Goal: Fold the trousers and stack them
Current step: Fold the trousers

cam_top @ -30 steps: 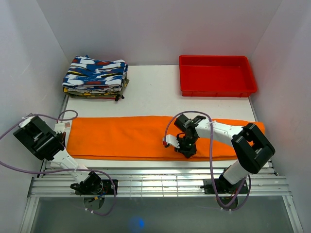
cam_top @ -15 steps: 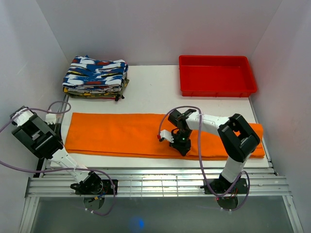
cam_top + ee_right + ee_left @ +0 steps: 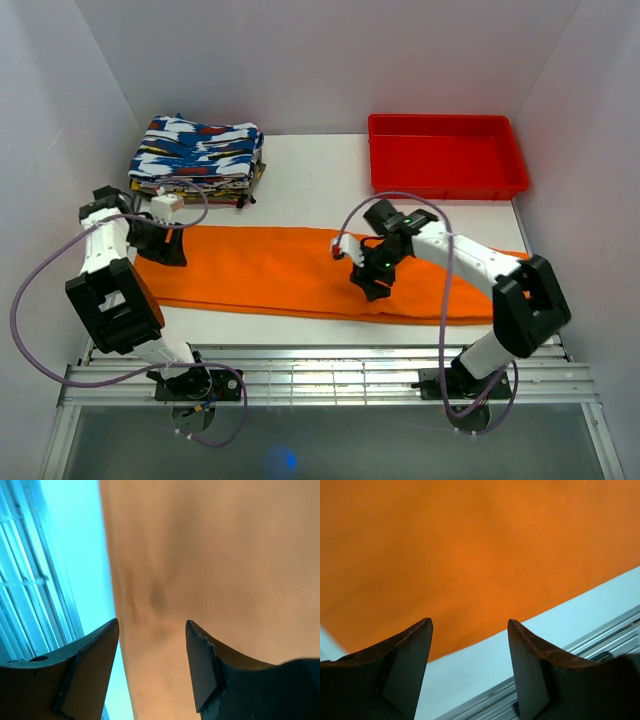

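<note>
The orange trousers (image 3: 260, 272) lie flat as one long folded strip across the table, from the left side to the right arm. My left gripper (image 3: 168, 250) hovers at the strip's left end, open and empty. In the left wrist view its gripper (image 3: 470, 626) frames the trousers (image 3: 470, 545) and their near edge on the white table. My right gripper (image 3: 373, 282) hangs over the strip's middle, open. The right wrist view shows that gripper (image 3: 152, 626) just above the trousers (image 3: 225, 555), holding nothing, with a small dent in the cloth ahead of it.
A stack of blue, white and red patterned folded clothes (image 3: 197, 160) sits at the back left. A red plastic tray (image 3: 448, 188) stands at the back right. Metal rails (image 3: 330, 380) run along the near table edge.
Both grippers have opened and let go of the cloth. The left arm swung from the near left up to the strip's left end. The right gripper moved slightly back.
</note>
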Tool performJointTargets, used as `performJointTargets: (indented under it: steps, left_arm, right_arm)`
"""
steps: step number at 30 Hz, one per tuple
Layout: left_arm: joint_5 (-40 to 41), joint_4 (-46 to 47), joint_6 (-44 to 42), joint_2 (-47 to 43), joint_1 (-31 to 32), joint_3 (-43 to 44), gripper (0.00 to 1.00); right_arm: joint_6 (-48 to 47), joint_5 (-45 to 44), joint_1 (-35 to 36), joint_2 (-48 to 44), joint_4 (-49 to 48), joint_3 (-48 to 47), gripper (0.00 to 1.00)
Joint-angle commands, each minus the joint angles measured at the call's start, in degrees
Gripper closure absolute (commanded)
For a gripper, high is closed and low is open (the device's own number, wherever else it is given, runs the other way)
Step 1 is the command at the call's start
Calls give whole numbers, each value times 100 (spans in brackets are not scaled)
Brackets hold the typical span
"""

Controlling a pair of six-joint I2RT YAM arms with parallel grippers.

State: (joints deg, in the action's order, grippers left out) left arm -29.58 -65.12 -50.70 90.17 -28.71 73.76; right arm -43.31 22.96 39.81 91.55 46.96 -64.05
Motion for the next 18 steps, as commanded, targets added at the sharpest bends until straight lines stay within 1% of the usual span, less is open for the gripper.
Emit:
performJointTargets:
  steps: [1, 3, 4, 5, 6, 7, 10, 12, 14, 18]
  left_arm:
    - [-171, 789, 778, 9, 425, -842, 30]
    - [91, 1288, 991, 36, 672, -1134, 31]
    - [250, 1439, 1183, 70, 743, -1379, 31]
    - [391, 1580, 1228, 106, 770, -1477, 32]
    - [488, 1660, 1238, 158, 770, -1539, 33]
    - [741, 1696, 1264, 298, 770, -1661, 33]
    - [1242, 1784, 1151, 352, 744, -1934, 35]
    - [1437, 1863, 940, 265, 691, -2303, 36]
    - [1674, 1837, 781, 159, 577, -2636, 36]
    - [2000, 1740, 238, -69, 192, -3067, 37]
  right_arm:
    - [-186, -72, -1006, -847, 480, 391, 38]
    - [-361, -308, -1527, -1102, 717, 586, 40]
    - [-563, -388, -2025, -1147, 823, 726, 40]
    - [-669, -485, -2265, -1165, 919, 797, 41]
    - [-774, -712, -2450, -1174, 1059, 876, 41]
    - [-967, -818, -2826, -1166, 1087, 973, 41]
    - [-1249, -1240, -3399, -1043, 956, 1385, 43]
    - [-1469, -1626, -3585, -964, 772, 1746, 43]
    - [-1749, -1829, -3814, -919, 499, 1992, 44]
    - [-2163, -2269, -3885, -1191, 226, 2677, 44]
